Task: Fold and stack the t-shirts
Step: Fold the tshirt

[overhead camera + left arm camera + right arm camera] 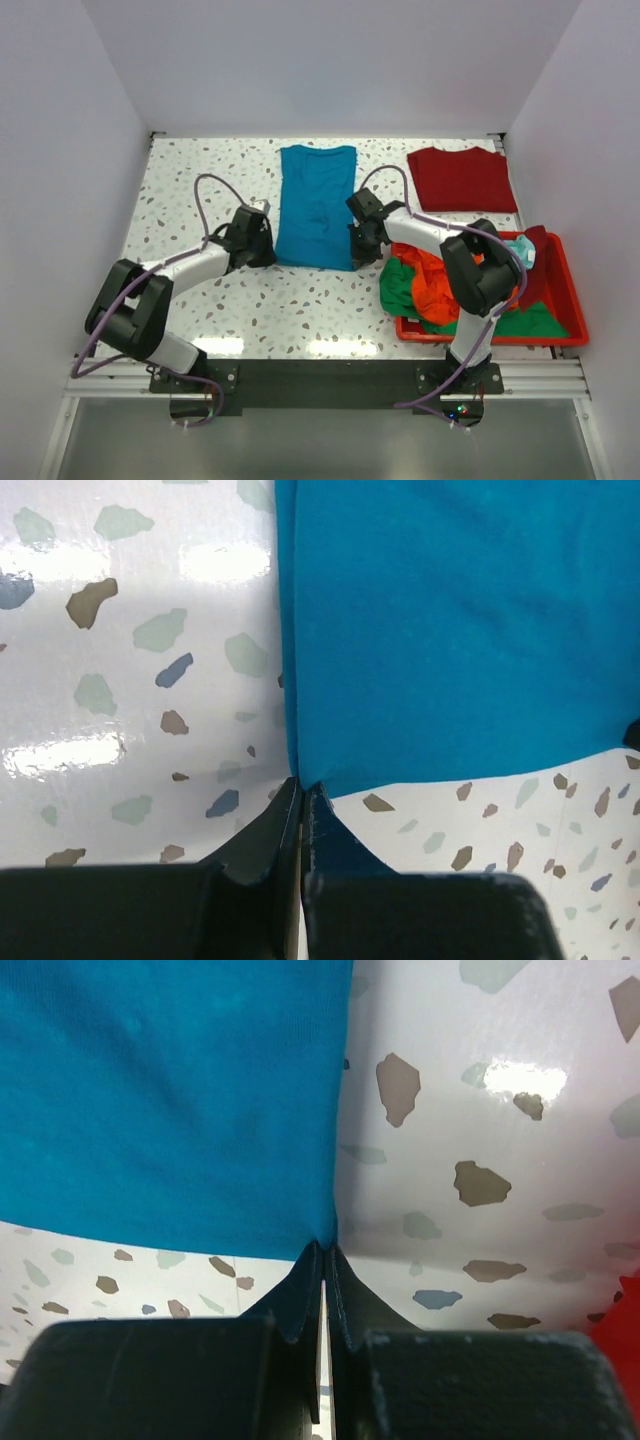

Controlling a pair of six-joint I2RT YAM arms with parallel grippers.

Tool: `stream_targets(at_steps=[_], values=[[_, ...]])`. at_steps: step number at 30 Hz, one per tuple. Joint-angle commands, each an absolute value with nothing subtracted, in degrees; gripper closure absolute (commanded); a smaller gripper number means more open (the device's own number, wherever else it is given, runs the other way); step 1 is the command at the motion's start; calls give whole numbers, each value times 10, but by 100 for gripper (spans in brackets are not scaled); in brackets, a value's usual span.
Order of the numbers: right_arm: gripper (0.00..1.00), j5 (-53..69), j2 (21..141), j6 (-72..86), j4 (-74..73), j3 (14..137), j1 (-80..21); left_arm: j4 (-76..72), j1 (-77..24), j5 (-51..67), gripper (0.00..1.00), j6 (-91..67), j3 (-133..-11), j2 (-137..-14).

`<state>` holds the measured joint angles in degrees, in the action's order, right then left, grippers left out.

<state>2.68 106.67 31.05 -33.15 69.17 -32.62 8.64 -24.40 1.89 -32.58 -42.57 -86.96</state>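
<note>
The teal-blue t-shirt (316, 205) lies as a long folded strip in the middle of the table. My left gripper (272, 253) is shut on its near left corner (330, 750); my right gripper (355, 252) is shut on its near right corner (290, 1210). The left gripper (302, 785) and the right gripper (326, 1248) each pinch the hem at the fingertips. A dark red t-shirt (461, 178) lies folded flat at the back right. Orange (428, 285), green (398, 290) and pale aqua (522, 252) shirts are heaped in the red bin.
The red plastic bin (572, 300) stands at the front right, close to my right arm; its corner shows in the right wrist view (622, 1305). The speckled table (200, 180) is bounded by white walls on three sides.
</note>
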Motion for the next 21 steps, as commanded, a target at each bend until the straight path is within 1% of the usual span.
stream_targets(at_steps=[1,7,13,17,21], values=[[100,4,1027,306,-365,689,-336,108,-257,1,100,-341,-419,-832],[100,2,997,307,-384,686,-364,141,-279,-24,100,-356,-422,-804],[100,4,978,299,-428,686,-386,192,-298,-44,100,-382,-409,-739],[100,-6,954,294,-461,688,-396,223,-299,-36,100,-388,-392,-680],[100,-11,907,308,-482,679,-400,257,-301,-22,100,-386,-380,-656]])
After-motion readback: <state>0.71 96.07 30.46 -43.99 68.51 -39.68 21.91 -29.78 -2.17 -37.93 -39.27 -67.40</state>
